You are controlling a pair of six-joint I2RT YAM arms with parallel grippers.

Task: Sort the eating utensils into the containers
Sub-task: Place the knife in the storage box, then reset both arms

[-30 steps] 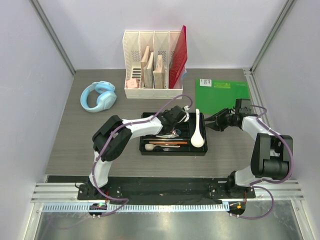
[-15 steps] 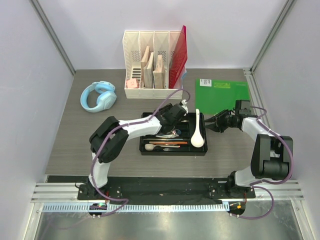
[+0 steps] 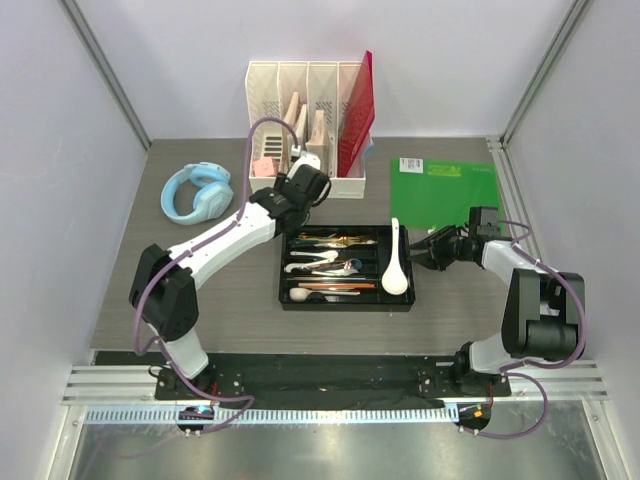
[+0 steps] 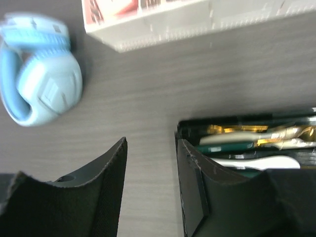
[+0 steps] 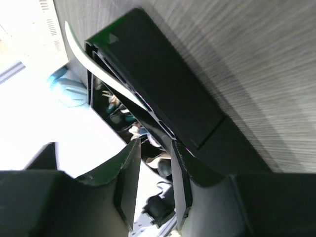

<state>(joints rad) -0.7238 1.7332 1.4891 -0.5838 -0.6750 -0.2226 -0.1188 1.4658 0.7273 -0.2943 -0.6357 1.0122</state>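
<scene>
Apparently done: utensils [image 3: 335,265] all sit in the tray [image 3: 345,306]; left gripper [image 4: 150,148] and right gripper [image 5: 154,148] both part-open, empty.

Overhead camera looks down from behind the arms [image 3: 215,240]; both close wrist cameras share the tray [image 3: 345,305].

The white tubular left arm [image 3: 222,238] and right arm [image 3: 515,262] have bulky black joint housings. Thin purple cables [image 3: 249,150] loop along both. Each ends in matte black wedge fingers [image 4: 98,197].
</scene>
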